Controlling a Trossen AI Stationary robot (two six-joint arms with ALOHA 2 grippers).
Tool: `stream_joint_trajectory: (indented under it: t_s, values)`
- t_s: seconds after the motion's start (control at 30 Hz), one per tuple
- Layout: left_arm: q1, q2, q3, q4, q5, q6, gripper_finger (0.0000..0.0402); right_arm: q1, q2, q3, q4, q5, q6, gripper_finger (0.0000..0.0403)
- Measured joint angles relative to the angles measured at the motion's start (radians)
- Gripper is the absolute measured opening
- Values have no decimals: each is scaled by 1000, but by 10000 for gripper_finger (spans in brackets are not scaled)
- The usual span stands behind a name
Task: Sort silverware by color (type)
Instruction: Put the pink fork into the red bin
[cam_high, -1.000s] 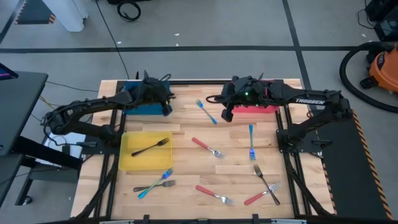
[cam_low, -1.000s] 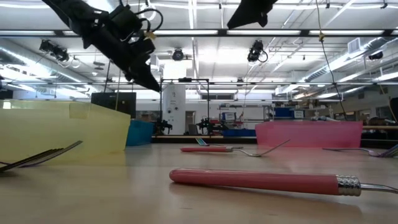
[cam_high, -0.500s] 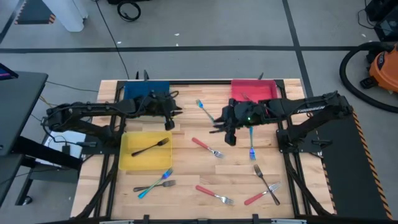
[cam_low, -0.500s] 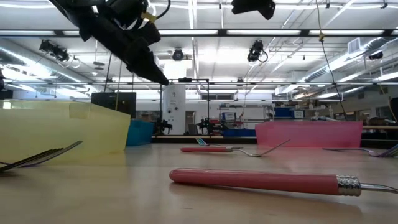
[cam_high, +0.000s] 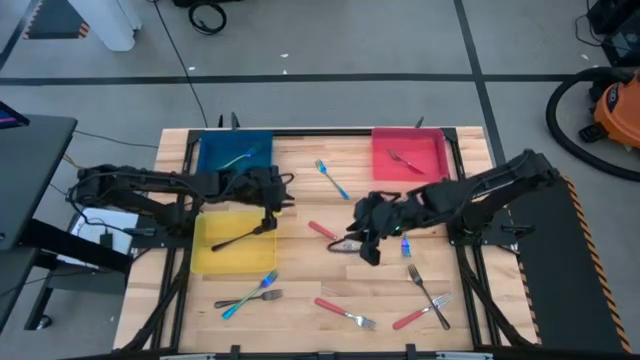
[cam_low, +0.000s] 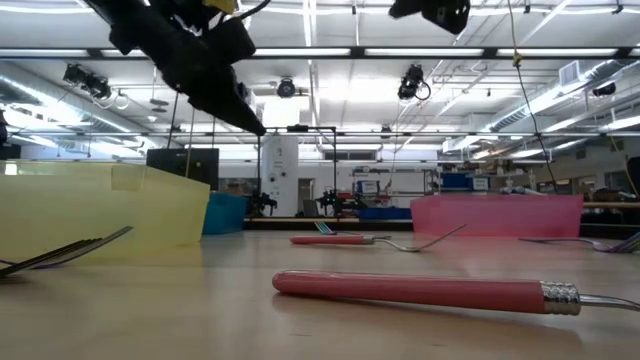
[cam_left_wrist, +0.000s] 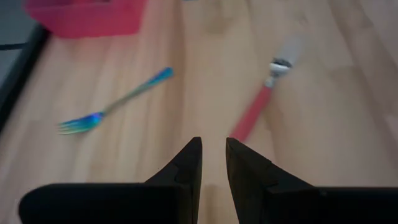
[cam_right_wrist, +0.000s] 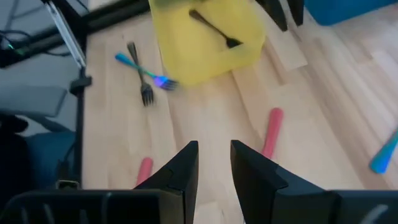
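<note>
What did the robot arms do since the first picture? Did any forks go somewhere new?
The right gripper left the red tray and came down the table to the red fork in the middle; it holds nothing. A red fork now shows in the red tray. The left gripper left the blue tray, where a blue fork now shows, and moved toward the yellow tray. The forks on the table did not move.

We see one blue fork (cam_high: 234, 158) in the blue tray (cam_high: 210, 148), one red fork (cam_high: 404, 159) in the red tray (cam_high: 437, 172), one black fork (cam_high: 241, 237) in the yellow tray (cam_high: 212, 262); others lie scattered across the table (cam_high: 300, 290).
</note>
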Motion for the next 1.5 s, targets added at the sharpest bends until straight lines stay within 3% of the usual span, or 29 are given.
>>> stream_joint_trajectory:
  t_s: [0.37,0.67,0.97,1.5]
  values:
    - [-135,0,0,-102,0,-27,73,-9,229,0,92,125,-8,101]
    - [-209,0,0,-129,0,-28,73,-58,398,0,90,144,-11,101]
    - [-215,0,0,-127,0,-53,73,-138,489,0,69,-23,-28,101]
    - [-215,0,0,-132,0,-80,73,-153,487,-54,95,-61,-27,101]
